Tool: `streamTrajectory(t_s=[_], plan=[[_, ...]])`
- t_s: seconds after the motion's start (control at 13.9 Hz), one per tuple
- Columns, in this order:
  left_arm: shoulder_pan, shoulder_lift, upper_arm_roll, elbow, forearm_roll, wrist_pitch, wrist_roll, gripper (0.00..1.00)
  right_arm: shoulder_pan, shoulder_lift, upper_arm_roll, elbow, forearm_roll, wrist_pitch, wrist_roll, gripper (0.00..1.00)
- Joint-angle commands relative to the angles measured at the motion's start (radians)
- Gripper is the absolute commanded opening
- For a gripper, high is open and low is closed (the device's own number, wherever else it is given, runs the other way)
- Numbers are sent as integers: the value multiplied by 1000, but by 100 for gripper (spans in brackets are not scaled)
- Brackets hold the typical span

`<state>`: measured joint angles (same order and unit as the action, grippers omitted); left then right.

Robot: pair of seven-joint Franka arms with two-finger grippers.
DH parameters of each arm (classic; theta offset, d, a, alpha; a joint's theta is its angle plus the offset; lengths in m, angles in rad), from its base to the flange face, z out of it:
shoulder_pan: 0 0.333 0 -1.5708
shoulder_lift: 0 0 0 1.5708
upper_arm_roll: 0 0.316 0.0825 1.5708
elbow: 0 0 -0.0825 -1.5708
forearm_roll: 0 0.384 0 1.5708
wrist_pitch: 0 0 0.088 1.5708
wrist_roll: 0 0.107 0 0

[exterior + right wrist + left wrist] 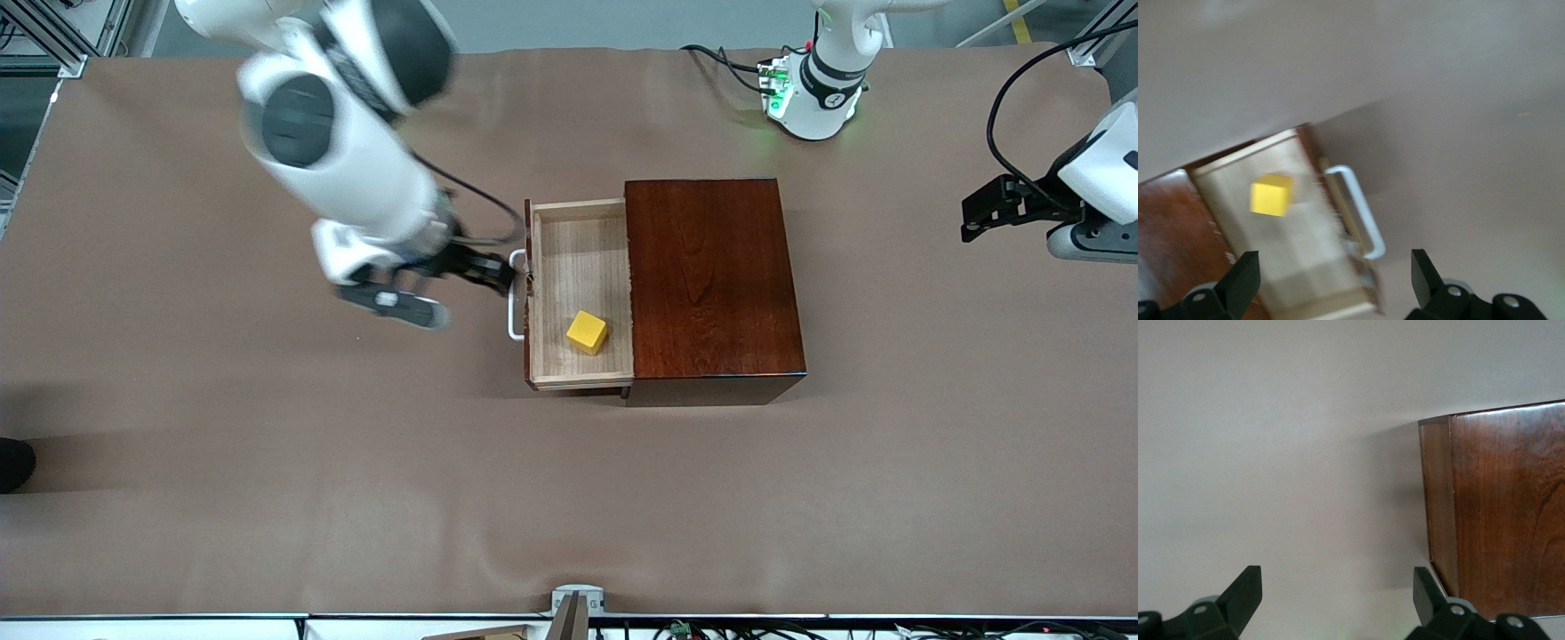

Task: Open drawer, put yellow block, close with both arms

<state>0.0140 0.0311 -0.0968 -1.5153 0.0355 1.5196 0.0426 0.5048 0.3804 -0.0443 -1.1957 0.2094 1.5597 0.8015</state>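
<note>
The drawer [578, 267] stands pulled out of the mahogany box [711, 276] toward the right arm's end of the table. The yellow block [587, 332] lies in the drawer, in its corner nearer the front camera. My right gripper [498, 274] is open and empty, high above the white handle [516, 302]. Its wrist view shows the block [1271, 195], the handle [1358, 210] and the pale tray [1291, 260] past the open gripper [1335, 277]. My left gripper [971, 218] is open and empty over the table at the left arm's end, apart from the box. Its wrist view shows the gripper [1337, 590] and the box's end [1498, 513].
The brown tablecloth [267, 462] covers the whole table. The left arm's green-lit base [809, 98] stands at the edge farthest from the front camera. A dark object [13, 462] shows at the table's right-arm end.
</note>
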Motion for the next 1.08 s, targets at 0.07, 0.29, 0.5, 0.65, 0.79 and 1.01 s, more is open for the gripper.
streamTrajectory(t_s=[0.07,0.29,0.5,0.65,0.79,1.01], plan=[[4,9,-6,26,-20,-22,16,100,-181,-202,17,-198,-74,-72,-270,100],[3,9,-8,26,-22,-22,14,100,-339,-311,17,-338,-129,-64,-445,100],[3,9,-8,26,-22,-22,14,100,-494,-331,17,-378,-145,-53,-611,100],[1,9,-8,26,-22,-21,13,100,-525,-333,17,-378,-165,-47,-660,100],[1,9,-8,26,-22,-21,14,100,-531,-345,17,-378,-180,-35,-679,100],[4,15,-8,26,-22,-19,13,100,-531,-347,20,-372,-222,-29,-691,100]])
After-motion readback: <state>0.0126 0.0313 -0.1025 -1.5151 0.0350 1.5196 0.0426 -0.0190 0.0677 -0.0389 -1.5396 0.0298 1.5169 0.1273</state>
